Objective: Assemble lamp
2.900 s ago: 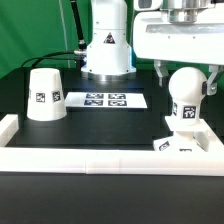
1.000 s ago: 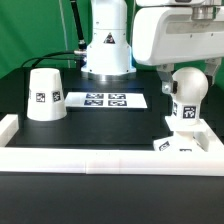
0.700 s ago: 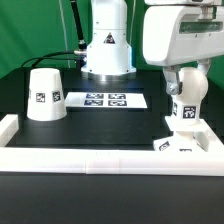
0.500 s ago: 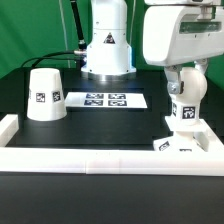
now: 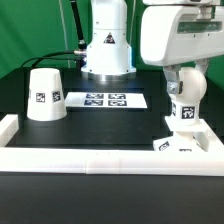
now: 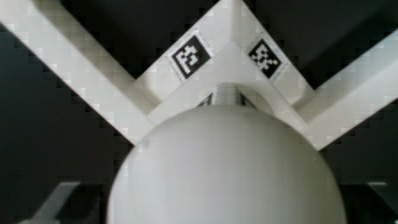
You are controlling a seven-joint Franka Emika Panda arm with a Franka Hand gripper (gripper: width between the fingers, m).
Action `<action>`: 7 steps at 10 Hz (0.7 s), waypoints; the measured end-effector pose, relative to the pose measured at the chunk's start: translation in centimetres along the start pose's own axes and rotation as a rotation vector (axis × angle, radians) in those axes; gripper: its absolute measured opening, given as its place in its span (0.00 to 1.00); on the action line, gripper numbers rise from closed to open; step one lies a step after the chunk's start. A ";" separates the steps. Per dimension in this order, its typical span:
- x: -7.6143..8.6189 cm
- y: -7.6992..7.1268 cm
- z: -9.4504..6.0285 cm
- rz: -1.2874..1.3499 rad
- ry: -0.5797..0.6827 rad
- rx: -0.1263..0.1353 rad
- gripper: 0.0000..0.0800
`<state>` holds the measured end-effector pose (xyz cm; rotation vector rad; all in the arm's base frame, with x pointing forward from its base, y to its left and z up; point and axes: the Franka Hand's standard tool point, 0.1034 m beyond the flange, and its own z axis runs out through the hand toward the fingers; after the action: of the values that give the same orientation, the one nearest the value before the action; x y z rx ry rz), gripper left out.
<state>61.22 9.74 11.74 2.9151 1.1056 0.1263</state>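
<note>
The round-headed bulb (image 5: 186,97) stands upright on the flat square base (image 5: 186,141) at the exterior view's right. My gripper (image 5: 188,75) is lowered over the bulb's head. One silver-grey finger shows on each side of it. In the wrist view the bulb (image 6: 222,165) fills the middle, with the tagged base (image 6: 224,62) beyond it. My gripper (image 6: 224,200) is closed there, each finger against the bulb. The truncated-cone shade (image 5: 44,94) stands alone at the exterior view's left, wide end down.
The marker board (image 5: 105,100) lies flat mid-table in front of the robot's pedestal (image 5: 107,45). A long white border rail (image 5: 100,158) runs along the near edge with a short return at the left (image 5: 8,124). Rails meet in a corner by the base (image 6: 71,60).
Over the earlier frames the hand turned over the bulb's head. In the last half second nothing has visibly moved. The shade and base have stayed put.
</note>
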 end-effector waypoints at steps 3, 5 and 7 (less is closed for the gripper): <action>0.1 0.0 0.0 0.336 0.005 -0.007 0.72; 0.1 0.1 -0.1 0.582 0.003 -0.008 0.72; -0.1 0.2 -0.1 0.786 -0.003 -0.007 0.72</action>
<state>61.27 9.51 11.84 3.1414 -0.0958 0.1299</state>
